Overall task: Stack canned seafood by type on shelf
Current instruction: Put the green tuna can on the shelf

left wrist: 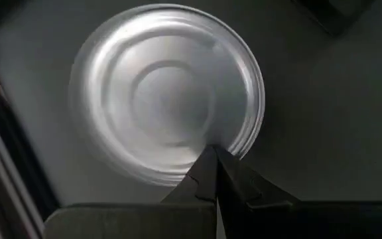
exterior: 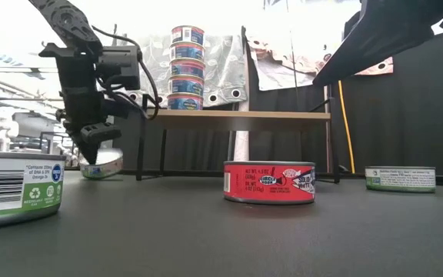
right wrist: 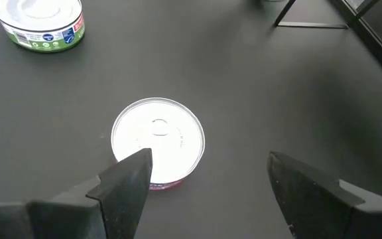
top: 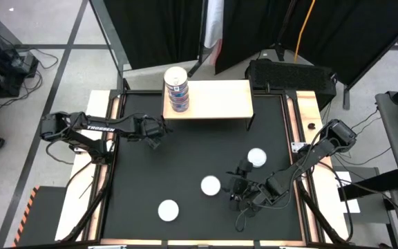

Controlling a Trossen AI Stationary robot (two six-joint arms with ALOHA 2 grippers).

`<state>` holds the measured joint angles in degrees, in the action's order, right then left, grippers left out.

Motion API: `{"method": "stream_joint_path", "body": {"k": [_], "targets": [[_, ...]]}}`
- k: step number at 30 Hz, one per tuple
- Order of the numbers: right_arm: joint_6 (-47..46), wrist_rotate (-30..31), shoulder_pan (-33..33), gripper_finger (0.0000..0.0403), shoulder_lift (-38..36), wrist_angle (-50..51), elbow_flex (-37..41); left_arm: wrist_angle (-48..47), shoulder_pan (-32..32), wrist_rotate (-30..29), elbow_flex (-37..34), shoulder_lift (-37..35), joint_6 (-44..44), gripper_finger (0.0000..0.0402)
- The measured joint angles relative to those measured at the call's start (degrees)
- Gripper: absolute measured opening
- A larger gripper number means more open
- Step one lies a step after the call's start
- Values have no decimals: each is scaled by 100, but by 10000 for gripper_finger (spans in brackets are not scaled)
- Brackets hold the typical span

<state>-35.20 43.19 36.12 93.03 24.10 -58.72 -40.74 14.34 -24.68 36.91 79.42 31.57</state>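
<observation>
My left pincer [exterior: 92, 148] is fully closed, empty, fingertips poised over a tin [left wrist: 168, 93] near the counter's [top: 185, 145] left edge. My right pincer [right wrist: 204, 176] stands wide, above a red-labelled tin [right wrist: 158, 143], not gripping. Five blue-labelled tins [exterior: 187, 68] stacked on the shelf [top: 216, 100], left end. Green-labelled tins [exterior: 400, 178] lie loose on the counter.
</observation>
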Motion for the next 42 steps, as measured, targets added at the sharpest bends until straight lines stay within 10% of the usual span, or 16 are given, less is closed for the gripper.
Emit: {"method": "stream_joint_path", "body": {"k": [15,20,23,42], "targets": [[-17,-12,2,293,2,15,-4,-746,-694,1014,487,-44,264,0],[-17,-121,4,293,2,20,-4,-1661,-936,63,1095,-421,358,0],[-16,-130,4,293,2,15,-4,-1814,-648,-509,1231,-634,-21,0],[-17,-152,111,293,2,14,-4,-566,580,220,402,-470,-494,0]]}}
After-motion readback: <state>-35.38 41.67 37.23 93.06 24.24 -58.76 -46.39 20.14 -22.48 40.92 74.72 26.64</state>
